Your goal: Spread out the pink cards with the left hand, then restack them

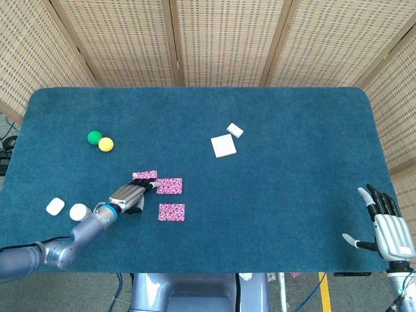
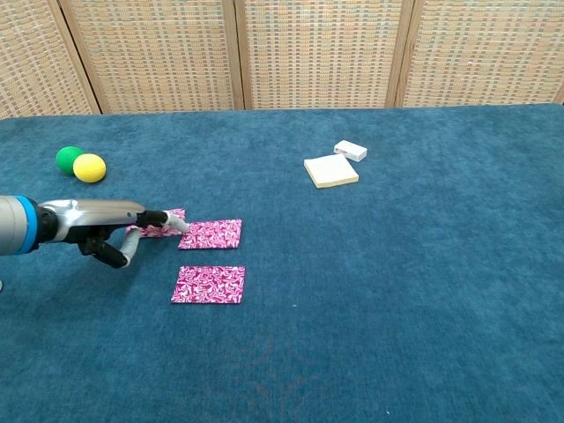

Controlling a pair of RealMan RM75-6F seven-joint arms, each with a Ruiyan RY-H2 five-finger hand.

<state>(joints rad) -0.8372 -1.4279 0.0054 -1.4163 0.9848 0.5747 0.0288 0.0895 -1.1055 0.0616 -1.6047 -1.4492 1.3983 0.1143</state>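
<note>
Three pink patterned cards lie apart on the blue cloth. One card (image 1: 171, 212) (image 2: 209, 285) is nearest the front, a second card (image 1: 169, 186) (image 2: 211, 234) is behind it, and a third card (image 1: 143, 175) (image 2: 159, 226) lies to its left. My left hand (image 1: 129, 196) (image 2: 119, 229) lies flat with its fingertips pressing on the third card, partly covering it. My right hand (image 1: 385, 224) rests at the front right table edge with fingers spread, holding nothing; the chest view does not show it.
A green ball (image 1: 95, 137) and a yellow ball (image 1: 106, 144) sit at the left. Two white round pieces (image 1: 80, 212) lie near the front left edge. A white pad (image 1: 223, 145) and a small white block (image 1: 234, 130) lie mid-table.
</note>
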